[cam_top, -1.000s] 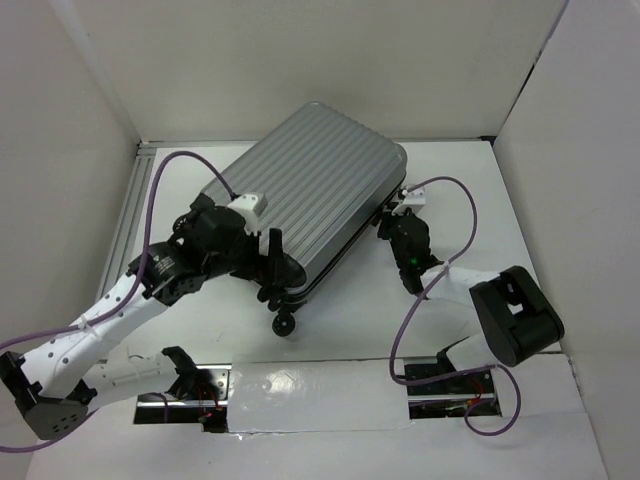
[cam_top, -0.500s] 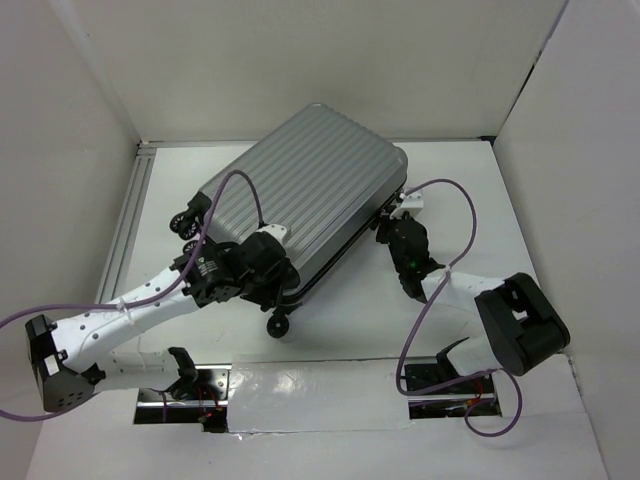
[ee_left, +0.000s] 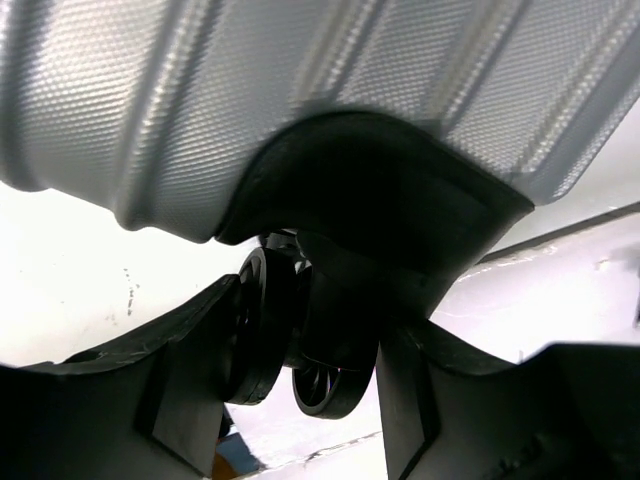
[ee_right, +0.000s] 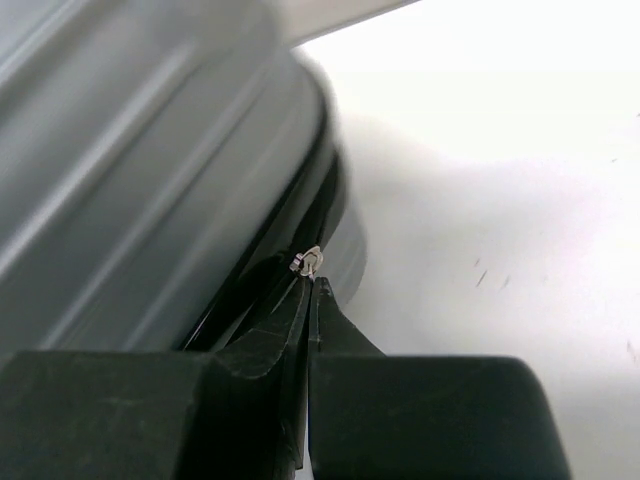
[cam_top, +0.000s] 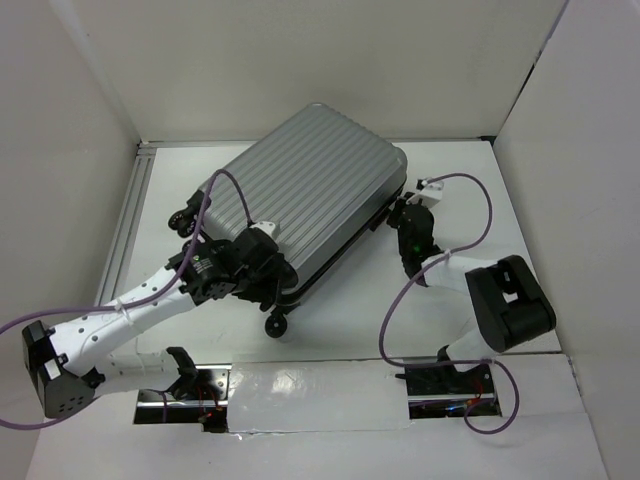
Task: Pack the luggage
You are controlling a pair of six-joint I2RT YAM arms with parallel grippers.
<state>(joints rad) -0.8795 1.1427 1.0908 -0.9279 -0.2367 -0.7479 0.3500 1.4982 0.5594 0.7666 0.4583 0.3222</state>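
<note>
Nearest: left claw (ee_left: 305, 335), closed partway round the twin wheel (ee_left: 262, 325) at the near corner of the luggage (cam_top: 310, 190), one finger touching each side, ribbed shell directly above in the wrist view. Further back, to the right: right claw (ee_right: 308, 288), closed tight, tips against the black seam (ee_right: 322, 190) along the luggage's right edge; small silver metal piece (ee_right: 308, 262) at the very tips, whether pinched not determinable. Beyond both: luggage shut, flat on the white worktop (cam_top: 345, 315), set diagonally, far corner toward the back wall (cam_top: 300, 60). Second wheel pair (cam_top: 185, 220) at left corner, apart from both claws.
</note>
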